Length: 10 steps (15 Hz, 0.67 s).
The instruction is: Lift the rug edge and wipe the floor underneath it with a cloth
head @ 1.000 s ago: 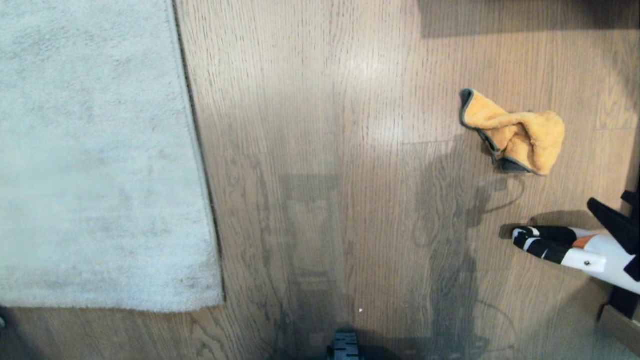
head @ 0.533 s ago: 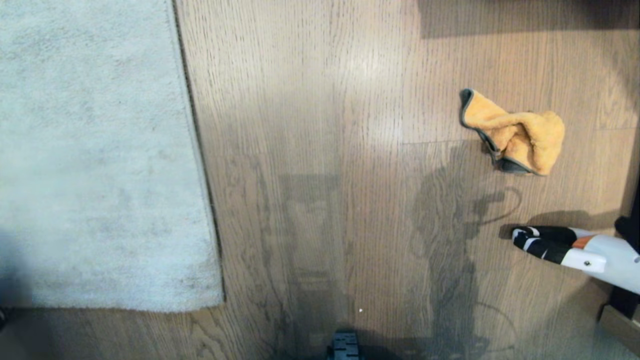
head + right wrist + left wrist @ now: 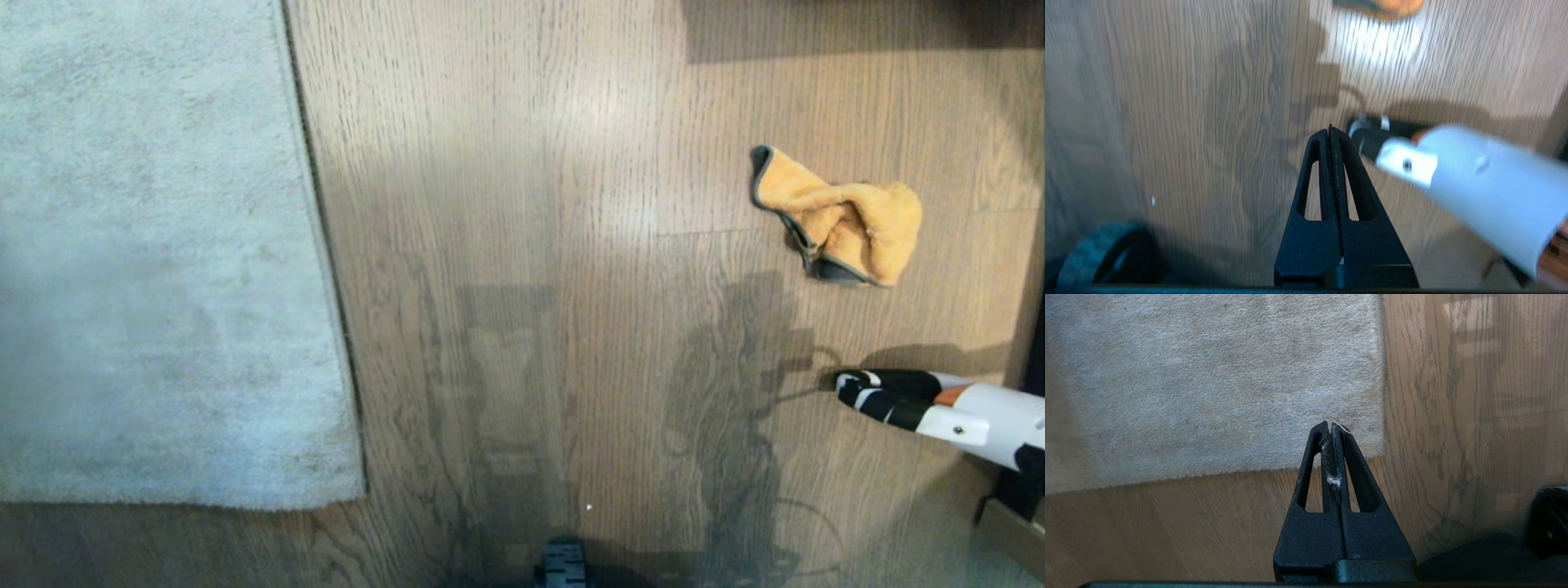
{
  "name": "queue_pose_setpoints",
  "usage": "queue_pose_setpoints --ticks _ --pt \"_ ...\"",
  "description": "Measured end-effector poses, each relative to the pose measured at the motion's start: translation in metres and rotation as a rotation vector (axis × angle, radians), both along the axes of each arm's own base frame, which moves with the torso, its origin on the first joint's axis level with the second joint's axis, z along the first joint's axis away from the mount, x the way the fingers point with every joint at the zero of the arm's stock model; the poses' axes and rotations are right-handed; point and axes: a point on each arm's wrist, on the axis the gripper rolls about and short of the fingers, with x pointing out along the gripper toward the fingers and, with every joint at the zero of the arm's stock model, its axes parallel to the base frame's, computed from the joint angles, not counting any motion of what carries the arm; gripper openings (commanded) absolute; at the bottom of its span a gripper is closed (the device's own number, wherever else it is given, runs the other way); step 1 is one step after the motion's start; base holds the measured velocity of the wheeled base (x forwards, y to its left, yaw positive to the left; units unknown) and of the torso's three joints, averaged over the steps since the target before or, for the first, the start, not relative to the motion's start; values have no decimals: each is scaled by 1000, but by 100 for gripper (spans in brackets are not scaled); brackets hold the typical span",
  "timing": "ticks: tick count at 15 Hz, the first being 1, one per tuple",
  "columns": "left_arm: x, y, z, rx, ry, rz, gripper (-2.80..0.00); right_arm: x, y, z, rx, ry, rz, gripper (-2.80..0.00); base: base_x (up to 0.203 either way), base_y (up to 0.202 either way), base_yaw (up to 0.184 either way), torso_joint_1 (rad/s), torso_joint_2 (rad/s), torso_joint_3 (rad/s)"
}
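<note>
The pale grey rug point(image 3: 155, 261) lies flat on the brown wood floor point(image 3: 531, 204) at the left, its straight edge and near corner down. At the far right of the head view the orange-tan cloth point(image 3: 841, 216) sits crumpled on the floor, free of both grippers. My left gripper point(image 3: 1331, 424) is shut and empty, with bits of lint on its fingers, and hangs above the rug point(image 3: 1208, 375) by its near corner. My right gripper point(image 3: 1329, 128) is shut and empty above bare floor. The cloth point(image 3: 1384, 4) shows only as an orange sliver far ahead of it. Only the right gripper's black tip appears in the head view.
A white tapered part with a black-striped tip point(image 3: 922, 408) lies on the floor near the cloth, close beside the right gripper. A dark piece of the robot's base point(image 3: 563, 567) shows at the bottom centre. A furniture shadow crosses the top right.
The right gripper's black fingers, open at the head view's right edge a second ago, have pulled back almost out of that view and shut. The arm's shadow shifted nearer. Rug and cloth stayed put.
</note>
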Motion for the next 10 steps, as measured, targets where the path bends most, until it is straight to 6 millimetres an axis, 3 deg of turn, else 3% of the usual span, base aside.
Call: queue_pose_setpoints --ticks 10 --pt "0 0 0 0 0 0 -280 -44 -1 -38 -7 118 -7 -280 0 0 0 0 0 0"
